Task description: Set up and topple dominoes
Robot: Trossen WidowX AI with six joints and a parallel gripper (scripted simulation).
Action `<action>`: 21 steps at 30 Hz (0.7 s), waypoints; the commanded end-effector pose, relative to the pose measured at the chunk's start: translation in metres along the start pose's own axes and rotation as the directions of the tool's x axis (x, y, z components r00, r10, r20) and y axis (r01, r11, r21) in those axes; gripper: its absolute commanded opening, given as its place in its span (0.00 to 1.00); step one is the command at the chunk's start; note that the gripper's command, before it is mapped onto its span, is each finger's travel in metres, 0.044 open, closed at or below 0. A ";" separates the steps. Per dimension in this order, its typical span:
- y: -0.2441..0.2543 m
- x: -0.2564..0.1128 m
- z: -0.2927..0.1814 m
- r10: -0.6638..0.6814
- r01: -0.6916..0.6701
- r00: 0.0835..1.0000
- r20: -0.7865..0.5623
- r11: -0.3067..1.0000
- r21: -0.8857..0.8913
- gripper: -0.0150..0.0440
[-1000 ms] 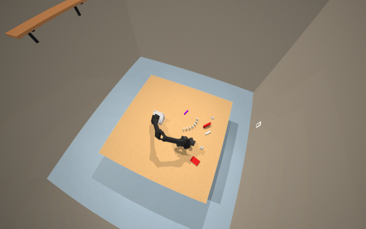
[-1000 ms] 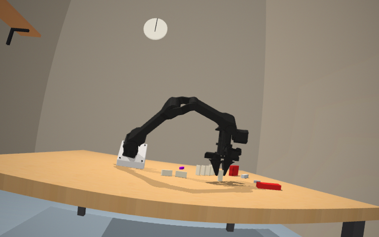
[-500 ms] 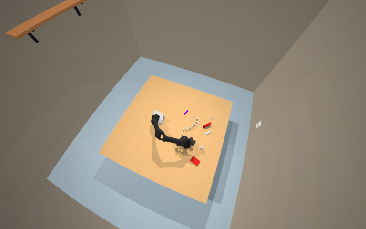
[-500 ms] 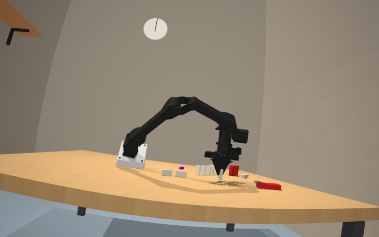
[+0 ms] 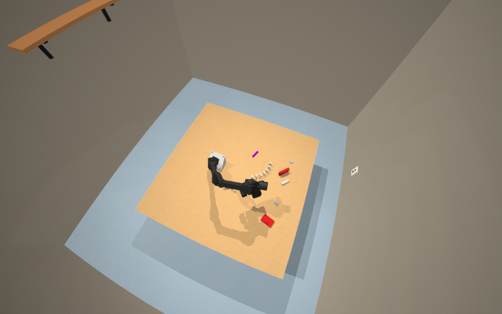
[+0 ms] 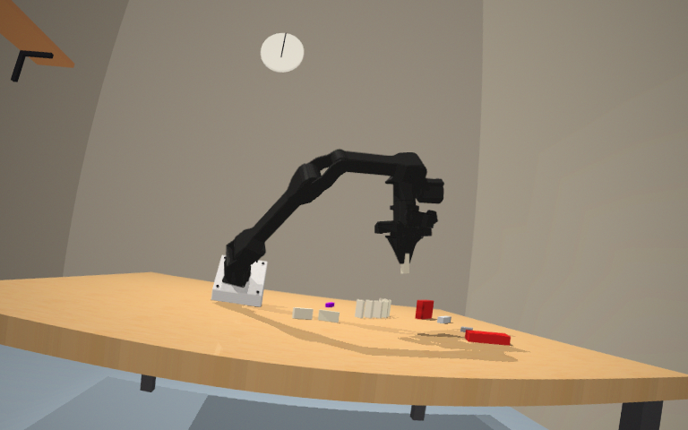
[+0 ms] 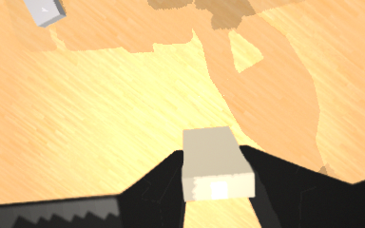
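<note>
My gripper (image 6: pixel 404 260) (image 7: pixel 210 157) is shut on an off-white domino (image 6: pixel 404 269) (image 7: pixel 207 148). The domino points down from the fingertips, high above the table in the exterior view. The curved row of standing dominoes (image 5: pixel 264 173) (image 6: pixel 368 308) is upright on the table, lower than the gripper; the arm may hide part of its near end in the top view. Two loose dominoes (image 6: pixel 303 313) (image 6: pixel 329 316) lie on their long edges nearer the robot base, partly hidden under the arm in the top view.
A red block (image 5: pixel 284 171) (image 6: pixel 425 309) and a white block (image 5: pixel 285 182) stand beyond the row. A flat red block (image 5: pixel 267 220) (image 6: pixel 487 337) and a grey block (image 5: pixel 276 203) (image 7: pixel 44 11) lie toward the right. Another grey block (image 5: pixel 291 161) and a purple block (image 5: pixel 255 154) (image 6: pixel 330 305) lie farther back.
</note>
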State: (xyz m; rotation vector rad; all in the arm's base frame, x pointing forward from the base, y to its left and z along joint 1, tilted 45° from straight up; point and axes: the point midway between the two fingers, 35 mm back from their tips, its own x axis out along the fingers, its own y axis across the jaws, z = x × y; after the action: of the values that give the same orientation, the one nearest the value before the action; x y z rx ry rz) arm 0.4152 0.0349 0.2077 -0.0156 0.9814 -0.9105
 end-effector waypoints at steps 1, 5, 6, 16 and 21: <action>0.017 -0.006 -0.046 -0.011 -0.004 0.999 -0.037 0.926 -0.376 0.44; 0.026 -0.010 -0.109 -0.043 -0.032 0.997 -0.070 0.581 -0.813 0.44; 0.026 -0.010 -0.121 -0.052 -0.039 0.996 -0.074 0.490 -0.871 0.44; 0.021 -0.011 -0.162 -0.088 -0.069 0.993 -0.081 0.128 -0.989 0.44; 0.021 -0.011 -0.162 -0.088 -0.069 0.993 -0.081 0.128 -0.989 0.44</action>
State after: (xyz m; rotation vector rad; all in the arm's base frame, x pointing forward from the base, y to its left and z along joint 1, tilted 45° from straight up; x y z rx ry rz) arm 0.3124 0.1156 0.1126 -1.1703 1.5692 -0.0696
